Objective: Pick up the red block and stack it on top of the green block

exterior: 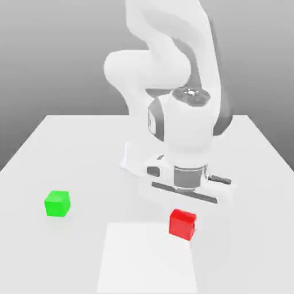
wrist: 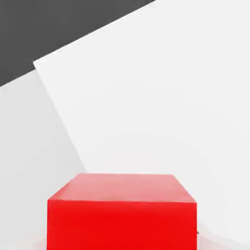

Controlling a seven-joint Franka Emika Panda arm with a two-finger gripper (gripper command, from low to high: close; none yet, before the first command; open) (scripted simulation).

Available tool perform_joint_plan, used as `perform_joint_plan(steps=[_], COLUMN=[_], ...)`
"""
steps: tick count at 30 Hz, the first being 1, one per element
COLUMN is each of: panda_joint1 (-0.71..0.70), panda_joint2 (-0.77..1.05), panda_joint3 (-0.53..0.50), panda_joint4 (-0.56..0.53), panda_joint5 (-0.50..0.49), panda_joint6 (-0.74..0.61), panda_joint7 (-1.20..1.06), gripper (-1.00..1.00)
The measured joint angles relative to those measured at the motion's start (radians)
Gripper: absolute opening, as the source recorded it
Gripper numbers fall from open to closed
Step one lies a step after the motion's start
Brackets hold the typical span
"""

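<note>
The red block [exterior: 182,223] was held up off the white table [exterior: 69,143], at the edge of a brighter white square patch [exterior: 146,258]. The arm's hand [exterior: 186,178] hung just above it; finger state, closed on the block. The green block [exterior: 57,204] stood well apart toward the exterior view's left, with bare tabletop between them.

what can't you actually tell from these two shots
- The red block's lower part: cut off by the hand view's edge.
- The green block's far faces: turned away in the exterior view.
</note>
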Motion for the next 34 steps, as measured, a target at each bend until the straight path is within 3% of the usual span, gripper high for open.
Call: perform_joint_plan(steps=[3,6,12,23,26,31,32,34], panda_joint1=[-0.001,0.032,-0.227,-0.531,-0.615,-0.624,-0.624,-0.623], panda_joint2=[-0.033,-0.057,-0.111,-0.243,-0.2,-0.035,-0.015,-0.015], panda_joint3=[0.007,-0.064,-0.176,-0.335,-0.375,-0.389,-0.385,-0.385], panda_joint4=[-0.013,-0.029,-0.062,-0.129,-0.132,-0.127,-0.127,-0.127], panda_joint5=[0.025,0.007,-0.034,-0.026,-0.021,0.021,0.034,0.034], panda_joint6=[-0.027,-0.046,-0.08,-0.131,-0.079,0.082,0.102,0.102], panda_joint7=[-0.02,0.084,0.377,0.868,0.985,0.99,0.982,0.982], gripper=[-1.0,-1.0,-1.0,-1.0,-1.0,-1.0,1.0,1.0])
